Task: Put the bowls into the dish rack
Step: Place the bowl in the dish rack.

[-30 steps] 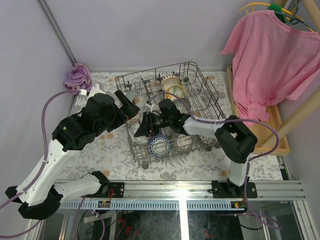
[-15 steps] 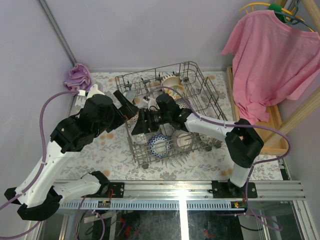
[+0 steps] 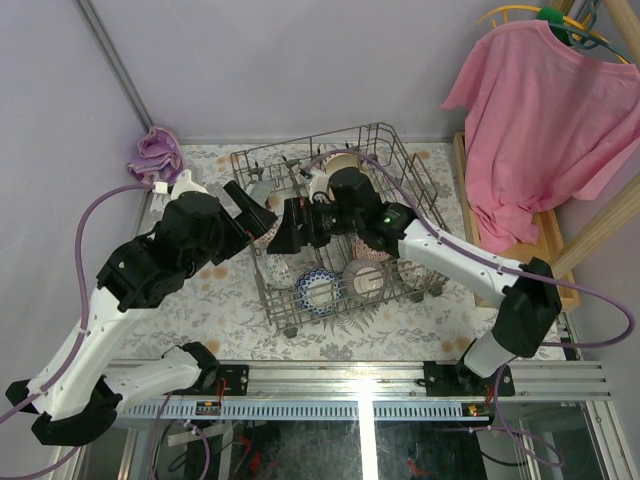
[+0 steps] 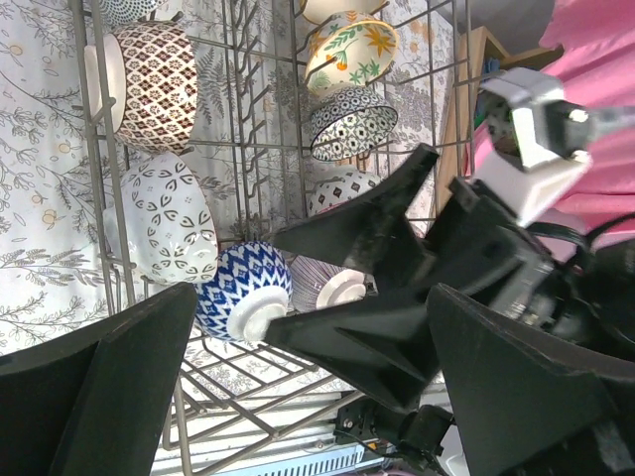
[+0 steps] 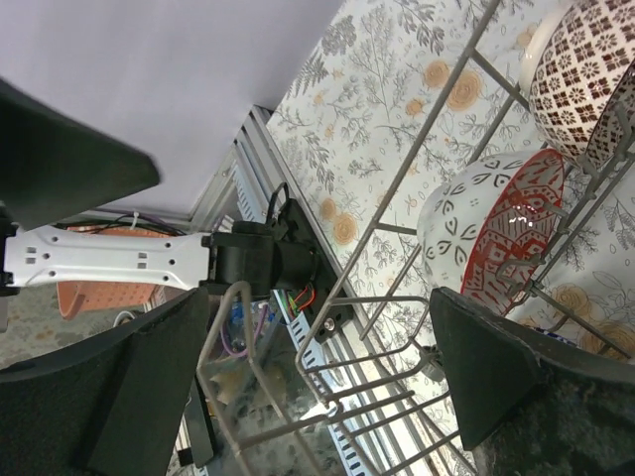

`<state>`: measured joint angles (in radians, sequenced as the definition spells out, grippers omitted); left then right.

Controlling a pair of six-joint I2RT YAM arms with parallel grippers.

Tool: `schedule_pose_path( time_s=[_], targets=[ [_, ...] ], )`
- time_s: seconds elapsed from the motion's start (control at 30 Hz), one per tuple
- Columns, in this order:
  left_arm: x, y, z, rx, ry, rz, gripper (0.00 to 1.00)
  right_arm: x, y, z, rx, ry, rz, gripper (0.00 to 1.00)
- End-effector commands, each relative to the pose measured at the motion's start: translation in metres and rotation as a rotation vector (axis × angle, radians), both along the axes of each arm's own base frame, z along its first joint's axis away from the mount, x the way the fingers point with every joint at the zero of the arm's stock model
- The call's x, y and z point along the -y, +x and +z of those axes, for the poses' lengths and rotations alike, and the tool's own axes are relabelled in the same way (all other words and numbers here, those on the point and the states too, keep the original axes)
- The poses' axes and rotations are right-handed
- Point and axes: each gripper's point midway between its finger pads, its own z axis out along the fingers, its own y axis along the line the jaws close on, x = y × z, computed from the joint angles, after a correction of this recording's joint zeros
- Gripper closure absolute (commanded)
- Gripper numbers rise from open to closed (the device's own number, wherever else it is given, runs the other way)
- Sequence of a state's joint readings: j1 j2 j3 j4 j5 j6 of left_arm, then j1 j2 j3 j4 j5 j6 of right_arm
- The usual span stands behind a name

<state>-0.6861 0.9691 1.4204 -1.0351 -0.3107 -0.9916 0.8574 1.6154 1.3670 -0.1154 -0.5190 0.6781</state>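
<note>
Bowls point(image 4: 164, 230) stand on edge — rims sideways — in the dish rack point(image 4: 248, 145).

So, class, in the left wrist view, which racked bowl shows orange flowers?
The cream bowl near the top edge, with orange flowers and green leaves. The others, such as the blue zigzag bowl and brown lattice bowl, are geometric.

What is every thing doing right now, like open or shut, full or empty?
Left gripper: open, empty.
Right gripper: open, empty.
Dish rack: holding many bowls.
Bowls: sitting in the rack, between its wires.
Shirt: hanging up.
Cloth: crumpled in a heap.
</note>
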Motion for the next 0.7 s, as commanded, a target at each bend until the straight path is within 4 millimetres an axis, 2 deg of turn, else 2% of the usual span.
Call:
schedule_pose_path(
  time_s=[0.0,0.27,0.4,0.67],
  targets=[
    [0.003,0.007,0.016,0.072,-0.038,-0.003,0.00,0.018,0.000,0.039,0.079,0.026,-0.039,0.00],
    [0.000,0.009,0.031,0.126,-0.052,0.001,0.00,0.060,-0.002,0.061,0.106,0.007,-0.138,0.01],
    [0.000,0.011,0.033,0.139,-0.060,0.009,0.00,0.075,0.001,0.063,0.090,0.000,-0.175,0.01],
    [0.004,0.022,0.042,0.172,-0.071,0.015,0.00,0.098,0.027,0.084,0.064,0.015,-0.259,0.00]
  ],
)
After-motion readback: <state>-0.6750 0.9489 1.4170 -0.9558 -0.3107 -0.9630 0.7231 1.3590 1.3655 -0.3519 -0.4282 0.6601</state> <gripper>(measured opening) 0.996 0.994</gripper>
